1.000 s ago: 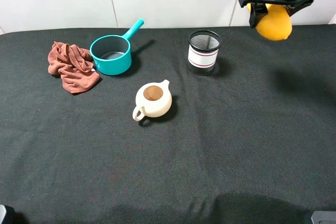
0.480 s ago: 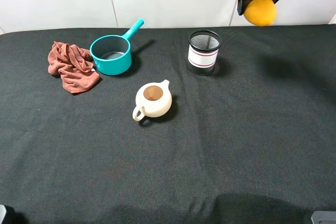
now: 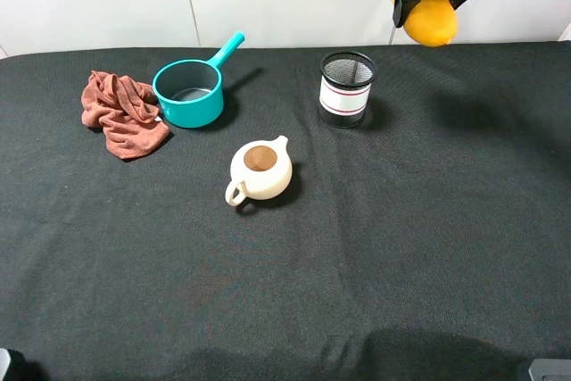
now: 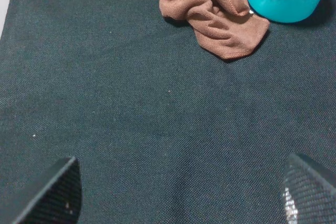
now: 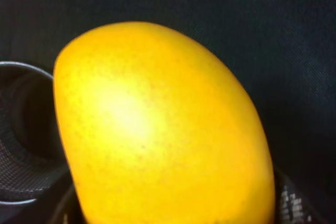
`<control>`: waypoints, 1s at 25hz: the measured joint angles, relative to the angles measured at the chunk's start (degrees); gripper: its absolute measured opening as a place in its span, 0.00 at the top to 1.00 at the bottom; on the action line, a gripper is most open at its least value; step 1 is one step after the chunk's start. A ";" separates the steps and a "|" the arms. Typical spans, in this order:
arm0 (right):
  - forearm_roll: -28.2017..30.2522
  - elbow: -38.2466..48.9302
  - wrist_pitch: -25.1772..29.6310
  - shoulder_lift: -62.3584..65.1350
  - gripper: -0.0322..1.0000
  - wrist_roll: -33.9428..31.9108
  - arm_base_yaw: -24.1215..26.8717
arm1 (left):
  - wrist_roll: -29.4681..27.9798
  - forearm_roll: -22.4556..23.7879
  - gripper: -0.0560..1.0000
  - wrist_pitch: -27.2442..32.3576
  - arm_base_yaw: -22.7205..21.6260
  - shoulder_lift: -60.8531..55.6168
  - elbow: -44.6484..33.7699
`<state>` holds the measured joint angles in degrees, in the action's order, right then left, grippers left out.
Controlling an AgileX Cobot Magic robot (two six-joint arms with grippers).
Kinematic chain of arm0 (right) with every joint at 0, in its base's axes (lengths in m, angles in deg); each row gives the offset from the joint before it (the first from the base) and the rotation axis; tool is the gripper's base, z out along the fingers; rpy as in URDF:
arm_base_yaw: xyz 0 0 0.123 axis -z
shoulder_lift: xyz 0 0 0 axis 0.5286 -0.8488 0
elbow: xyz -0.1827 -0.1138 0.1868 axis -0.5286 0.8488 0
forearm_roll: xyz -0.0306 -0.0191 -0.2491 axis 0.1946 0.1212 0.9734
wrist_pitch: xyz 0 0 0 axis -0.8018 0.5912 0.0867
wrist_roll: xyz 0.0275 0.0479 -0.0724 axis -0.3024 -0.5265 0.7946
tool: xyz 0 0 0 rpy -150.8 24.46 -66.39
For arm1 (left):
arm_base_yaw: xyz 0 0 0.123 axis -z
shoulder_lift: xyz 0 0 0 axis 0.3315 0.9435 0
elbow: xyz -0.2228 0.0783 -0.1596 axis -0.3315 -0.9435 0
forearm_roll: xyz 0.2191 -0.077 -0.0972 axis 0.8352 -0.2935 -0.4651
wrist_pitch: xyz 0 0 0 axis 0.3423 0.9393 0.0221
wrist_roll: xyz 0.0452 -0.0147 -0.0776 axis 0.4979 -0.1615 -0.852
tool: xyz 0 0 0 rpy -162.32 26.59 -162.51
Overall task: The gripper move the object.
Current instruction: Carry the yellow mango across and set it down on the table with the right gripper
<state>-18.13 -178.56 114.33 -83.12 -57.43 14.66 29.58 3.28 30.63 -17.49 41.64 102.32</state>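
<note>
- Since a second ago, my right hand [image 3: 426,2] has carried the object [image 3: 432,24] leftward. It started well to the right of the mesh cup [image 3: 347,88] and now hangs high, just right of the cup and behind it.
- That hand is clenched on the object. In the right wrist view the yellow skin [image 5: 157,124] fills about half the picture, with the mesh cup's rim [image 5: 23,145] showing beside it.
- As I judge it, the pick and the lift are done and the carry is under way. Lowering, setting down and letting go are left. The task names no spot, so I cannot say where it should land.
- The hand is about over the counter's [image 3: 401,247] back edge, where the white wall begins, so I would not go further back.
- The mesh cup is the nearest thing to clip on the way down.
- Right of the mesh cup and in front of it, the black counter lies bare and wide.
- The teapot [image 3: 260,169] sits front-left of the mesh cup, the teal saucepan [image 3: 189,93] to its left, and the brown cloth [image 3: 120,111] further left, all well apart from the hand.
- My left hand [image 4: 181,195] is spread wide with nothing in it, over bare counter far from the mesh cup.
</note>
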 joint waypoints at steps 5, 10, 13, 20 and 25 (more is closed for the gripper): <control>0.00 0.00 0.06 -0.53 0.51 0.06 0.00 | 0.00 0.00 0.23 0.00 0.00 0.00 0.00; 0.00 -0.06 -0.26 -2.89 0.51 1.05 0.46 | 0.00 0.00 0.23 0.00 0.00 0.00 0.00; 0.15 -0.06 -0.40 -4.36 0.51 1.57 1.38 | 0.00 0.00 0.23 0.00 0.00 0.00 0.00; 0.14 -0.10 -2.80 -8.14 0.51 2.21 2.40 | 0.00 0.00 0.23 0.00 0.00 0.00 0.00; -0.20 -0.10 -3.87 -10.70 0.51 2.21 3.15 | 0.00 0.00 0.23 0.00 0.00 0.00 0.00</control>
<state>-18.33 -178.66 110.46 -93.82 -55.22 17.81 29.58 3.28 30.63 -17.49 41.64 102.32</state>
